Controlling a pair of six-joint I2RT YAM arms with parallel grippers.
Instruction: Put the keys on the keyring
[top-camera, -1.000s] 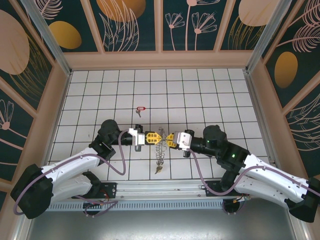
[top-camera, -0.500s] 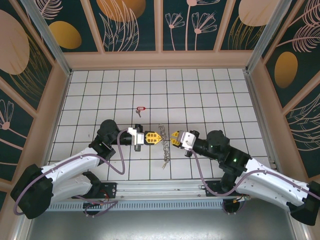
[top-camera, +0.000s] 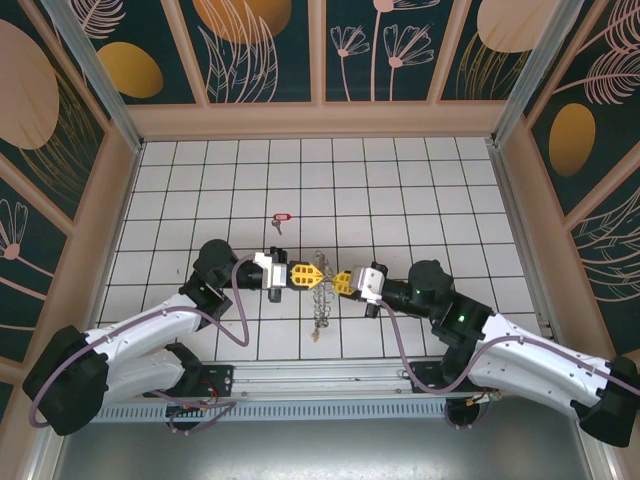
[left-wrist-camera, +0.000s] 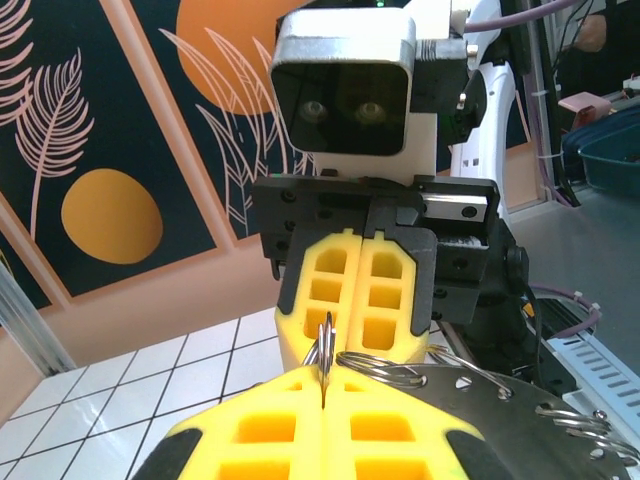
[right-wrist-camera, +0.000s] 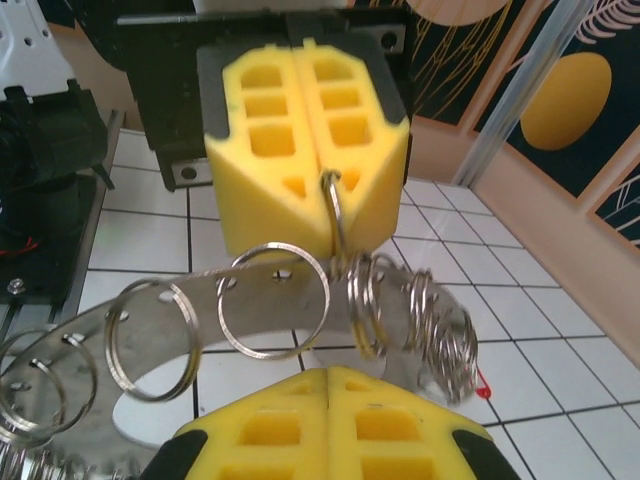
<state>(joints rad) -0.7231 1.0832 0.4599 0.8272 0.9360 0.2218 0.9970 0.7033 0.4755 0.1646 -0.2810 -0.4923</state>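
One small key with a red tag lies on the white tiled floor, well beyond the arms, with bare tiles between it and the keyring. That ring hangs between the two pincers, its fringe of little loops dangling. The left gripper is closed, pinching one loop between its yellow pads. The right gripper is closed too, tips at the ring's edge, though a hold there cannot be made out.

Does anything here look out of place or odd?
The tiny silvery key with the red tag lies alone on the white tiles, though it belongs on the flat grey metal ring fringed with small rings. That ring dangles in mid-air between the left gripper and right gripper, both shut, tip to tip.
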